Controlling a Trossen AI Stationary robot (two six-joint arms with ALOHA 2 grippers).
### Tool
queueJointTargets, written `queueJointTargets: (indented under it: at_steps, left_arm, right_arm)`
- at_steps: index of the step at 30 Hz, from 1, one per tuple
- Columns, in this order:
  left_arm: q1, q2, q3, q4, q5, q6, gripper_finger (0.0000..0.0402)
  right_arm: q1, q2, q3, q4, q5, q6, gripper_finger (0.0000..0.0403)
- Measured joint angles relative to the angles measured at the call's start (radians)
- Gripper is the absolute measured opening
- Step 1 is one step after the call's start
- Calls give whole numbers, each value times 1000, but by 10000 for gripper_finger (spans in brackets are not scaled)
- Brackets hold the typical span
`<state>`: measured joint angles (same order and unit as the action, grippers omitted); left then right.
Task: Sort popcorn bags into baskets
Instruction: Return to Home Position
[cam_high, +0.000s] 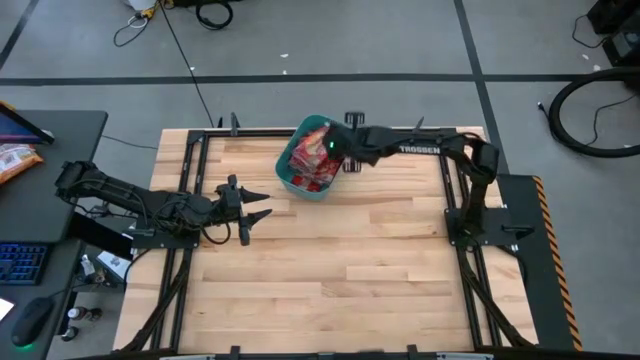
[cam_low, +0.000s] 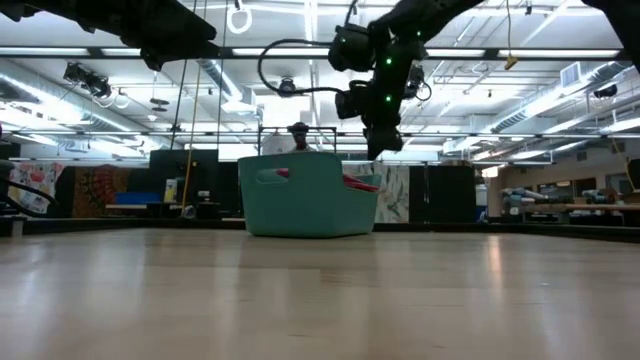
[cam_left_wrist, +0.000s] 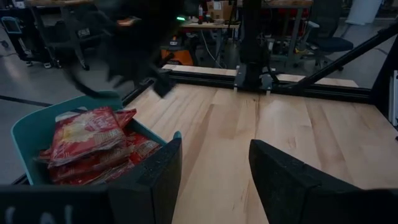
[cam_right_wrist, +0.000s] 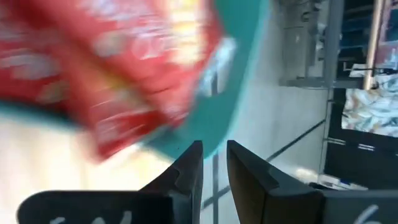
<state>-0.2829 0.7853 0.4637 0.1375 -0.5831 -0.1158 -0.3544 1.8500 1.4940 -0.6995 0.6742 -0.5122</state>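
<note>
**benchrat:** Where's everything sitting right now?

**gripgeek:** The teal basket (cam_high: 283, 165) is on the wooden table (cam_high: 350, 270), by the edge at the top of the high view, roughly midway between the 2 arms. The red popcorn bags (cam_high: 310, 165) are piled inside it. It's too much of a heap to count, and in the low view 1 packet (cam_low: 360, 183) pokes over the rim on the side under the right arm.

**benchrat:** And the grippers?

**gripgeek:** The right gripper (cam_high: 338, 150) hangs in the air over the basket's right-hand rim, clear of the packets. Its own camera shows the 2 fingers (cam_right_wrist: 189, 171) nearly together, with just a thin gap and nothing in it. The left gripper (cam_high: 262, 205) is out over bare table on the left side, well apart from the basket. Its jaws are about half open and empty, and its wrist view looks past the fingers (cam_left_wrist: 158, 177) at the basket corner and the bags.
</note>
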Motion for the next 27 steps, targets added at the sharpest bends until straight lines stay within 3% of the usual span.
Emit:
queueJointTargets:
  at_steps: [11,18,27]
  left_arm:
    - [-11,-2,0,-21,-1,22,192]
    - [-36,-96,-21,-105,-73,-24,192]
    - [4,-334,-234,114,-120,42,192]
  right_arm:
    - [196,-8,-35,-323,-64,448,77]
    - [276,-102,-236,-297,-67,607,77]
    - [442,-336,-463,-167,-68,804,77]
